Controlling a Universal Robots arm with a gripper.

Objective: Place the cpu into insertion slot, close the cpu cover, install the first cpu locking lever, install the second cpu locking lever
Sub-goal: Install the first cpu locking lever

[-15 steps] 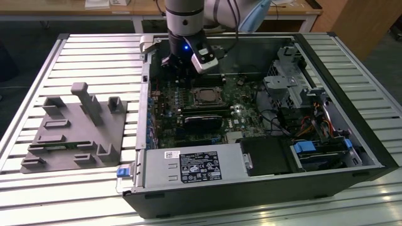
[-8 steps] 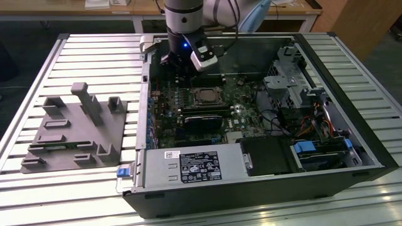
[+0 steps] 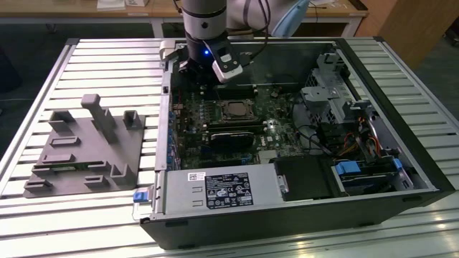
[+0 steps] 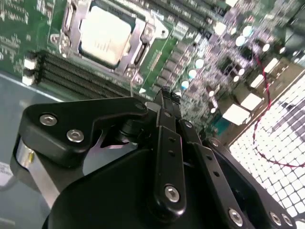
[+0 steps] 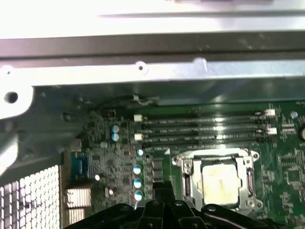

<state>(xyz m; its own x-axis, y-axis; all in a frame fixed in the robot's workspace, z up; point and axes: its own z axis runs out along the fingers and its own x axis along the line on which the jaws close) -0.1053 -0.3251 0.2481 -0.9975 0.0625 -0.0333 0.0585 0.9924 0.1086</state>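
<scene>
Cpu (image 4: 104, 34) sits framed by the closed cpu cover (image 4: 139, 37), top edge cropped; gripper (image 4: 164, 98) clenched empty nearby.

The cpu (image 3: 234, 110) sits on the motherboard (image 3: 188, 150) inside the case (image 3: 301, 220); a fixture (image 3: 83, 153) lies on the tabletop (image 3: 64, 220) at the exterior view's left.

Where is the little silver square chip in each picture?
Exterior view: the cpu lies mid green board.
Second wrist view: the cpu shines beside long black slots.
First wrist view: the cpu sits next to those slots.
Shared landmark: the cpu cover framing it.
</scene>
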